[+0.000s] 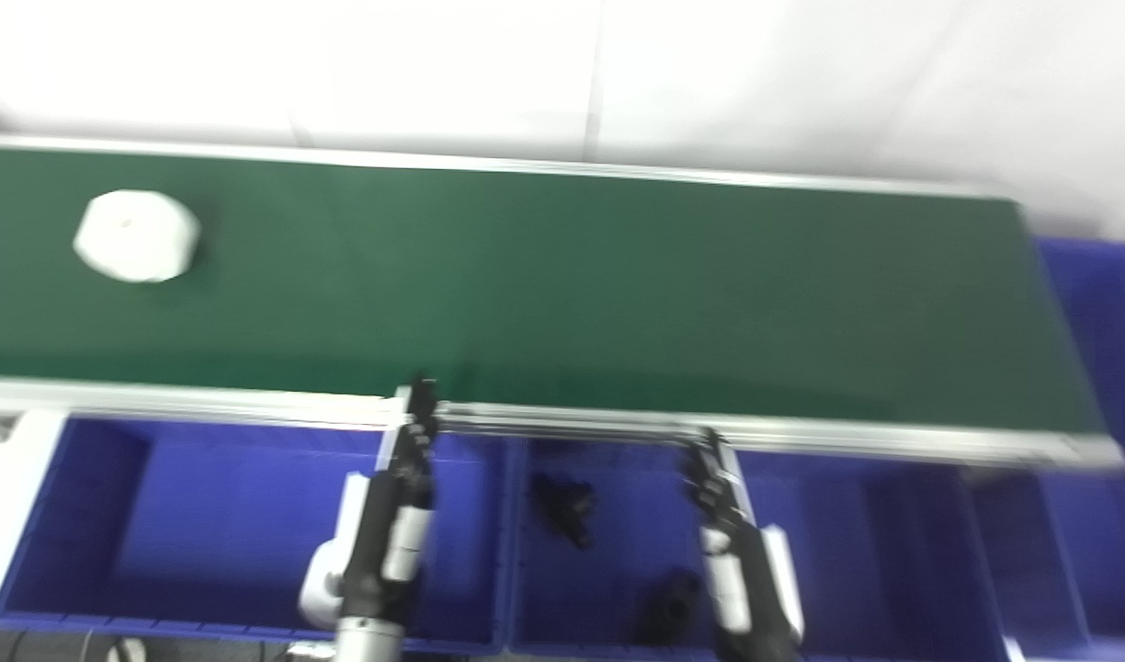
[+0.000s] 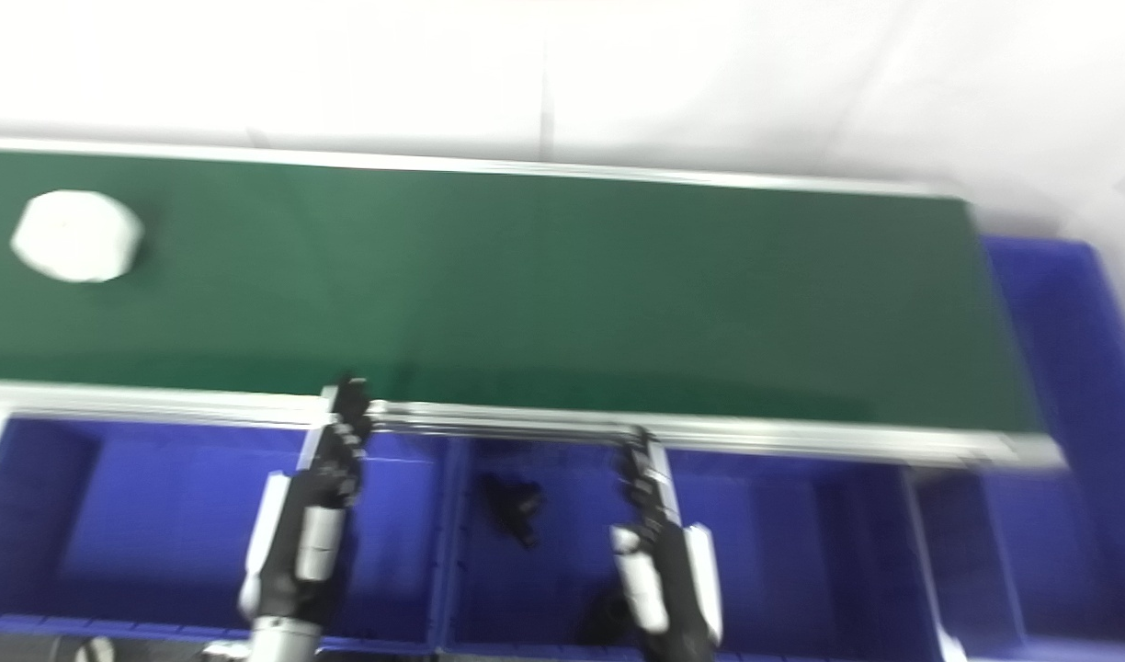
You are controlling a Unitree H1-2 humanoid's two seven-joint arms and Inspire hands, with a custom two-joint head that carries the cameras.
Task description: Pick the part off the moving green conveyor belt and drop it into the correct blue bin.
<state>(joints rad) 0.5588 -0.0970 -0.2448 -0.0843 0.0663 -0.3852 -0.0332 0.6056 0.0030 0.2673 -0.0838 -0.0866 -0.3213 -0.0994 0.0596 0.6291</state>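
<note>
A white, roughly round part (image 1: 136, 235) lies on the green conveyor belt (image 1: 544, 294) at its far left. My left hand (image 1: 388, 515) hangs over the left blue bin (image 1: 158, 524), fingers stretched out toward the belt's near rail and holding nothing. Over the middle blue bin (image 1: 618, 542) my right hand (image 1: 732, 542) is likewise open and empty, its fingertips near the rail. Both hands are far from the part. The picture is blurred.
Two dark parts (image 1: 567, 506) (image 1: 668, 607) lie in the middle bin. A further blue bin (image 1: 903, 542) sits to the right, and another (image 1: 1105, 303) stands beyond the belt's right end. A metal rail (image 1: 572, 423) runs along the belt's near edge.
</note>
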